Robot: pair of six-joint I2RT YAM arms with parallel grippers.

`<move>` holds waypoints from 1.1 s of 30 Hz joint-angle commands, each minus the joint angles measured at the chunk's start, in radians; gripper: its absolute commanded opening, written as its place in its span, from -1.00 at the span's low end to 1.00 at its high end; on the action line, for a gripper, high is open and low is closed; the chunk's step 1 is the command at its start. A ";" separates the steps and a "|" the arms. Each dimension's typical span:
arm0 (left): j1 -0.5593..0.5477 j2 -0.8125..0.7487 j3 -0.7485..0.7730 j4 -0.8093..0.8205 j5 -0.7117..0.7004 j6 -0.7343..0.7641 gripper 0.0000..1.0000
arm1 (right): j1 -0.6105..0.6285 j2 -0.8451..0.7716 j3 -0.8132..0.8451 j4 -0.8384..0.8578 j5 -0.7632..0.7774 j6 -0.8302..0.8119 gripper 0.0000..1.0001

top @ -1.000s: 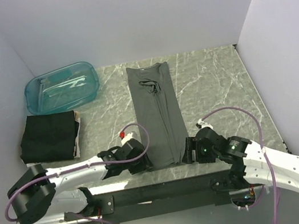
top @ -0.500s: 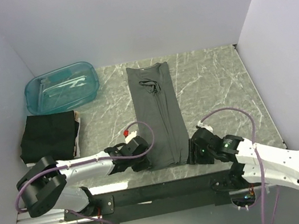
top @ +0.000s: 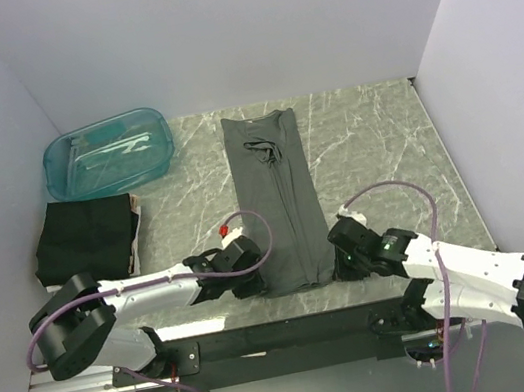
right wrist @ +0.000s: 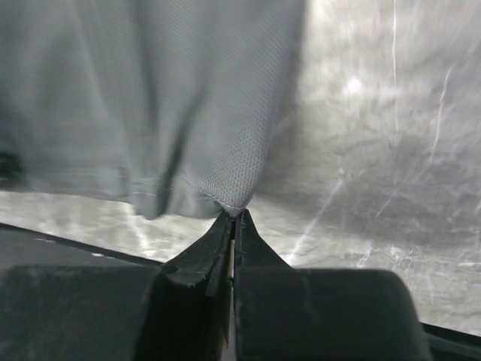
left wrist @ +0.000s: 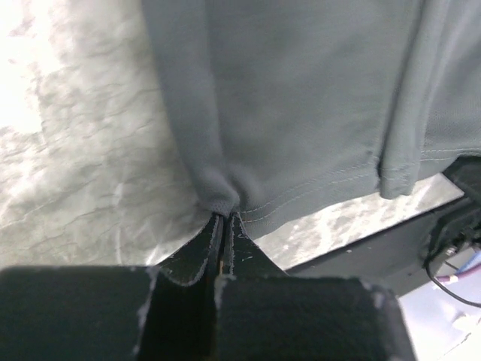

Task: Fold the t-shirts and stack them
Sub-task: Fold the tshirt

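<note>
Jaws fully closed on both sides: my left gripper (left wrist: 225,220) pinches the near-left hem corner of the grey t-shirt (top: 277,193), my right gripper (right wrist: 234,214) the near-right corner. It lies lengthwise, mid-table (top: 375,146).

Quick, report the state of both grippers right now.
Left gripper: closed, pinching the near left hem corner of the grey t-shirt.
Right gripper: closed, pinching the same shirt's near right hem corner.
</note>
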State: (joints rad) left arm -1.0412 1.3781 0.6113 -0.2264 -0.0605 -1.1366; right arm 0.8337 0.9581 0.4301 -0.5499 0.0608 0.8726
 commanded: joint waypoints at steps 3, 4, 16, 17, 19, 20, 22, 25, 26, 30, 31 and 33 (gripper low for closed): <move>0.049 -0.039 0.080 0.065 0.034 0.080 -0.99 | -0.033 -0.024 0.136 -0.013 0.100 -0.063 -1.00; 0.059 -0.039 0.087 0.079 0.031 0.087 -0.99 | -0.041 -0.018 0.165 -0.002 0.111 -0.066 -1.00; 0.286 0.033 0.320 0.091 0.011 0.230 -0.99 | -0.218 0.191 0.453 0.140 0.160 -0.233 -1.00; 0.308 0.041 0.333 0.091 0.005 0.244 -0.99 | -0.231 0.229 0.473 0.143 0.160 -0.244 -1.00; 0.331 0.071 0.366 0.108 0.017 0.261 -0.99 | -0.266 0.264 0.521 0.166 0.148 -0.259 -1.00; 0.354 0.085 0.379 0.105 0.022 0.274 -0.99 | -0.275 0.299 0.535 0.179 0.125 -0.273 -1.00; 0.375 0.122 0.433 0.085 0.019 0.287 -0.99 | -0.304 0.338 0.588 0.189 0.102 -0.284 -1.00; 0.406 0.165 0.484 0.090 0.036 0.317 -0.99 | -0.333 0.419 0.646 0.194 0.076 -0.293 -1.00; 0.420 0.177 0.510 0.085 0.037 0.325 -0.99 | -0.341 0.433 0.659 0.200 0.067 -0.299 -1.00; 0.461 0.245 0.561 0.076 0.053 0.340 -0.99 | -0.369 0.499 0.723 0.209 0.027 -0.308 -1.00; 0.478 0.255 0.570 0.079 0.060 0.345 -0.99 | -0.375 0.524 0.733 0.208 0.024 -0.311 -1.00; 0.492 0.289 0.602 0.081 0.086 0.354 -0.99 | -0.390 0.548 0.760 0.208 0.005 -0.317 -1.00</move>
State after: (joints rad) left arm -0.5713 1.6382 1.1488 -0.1558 -0.0139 -0.8238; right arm 0.4641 1.4830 1.1229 -0.3779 0.0956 0.5819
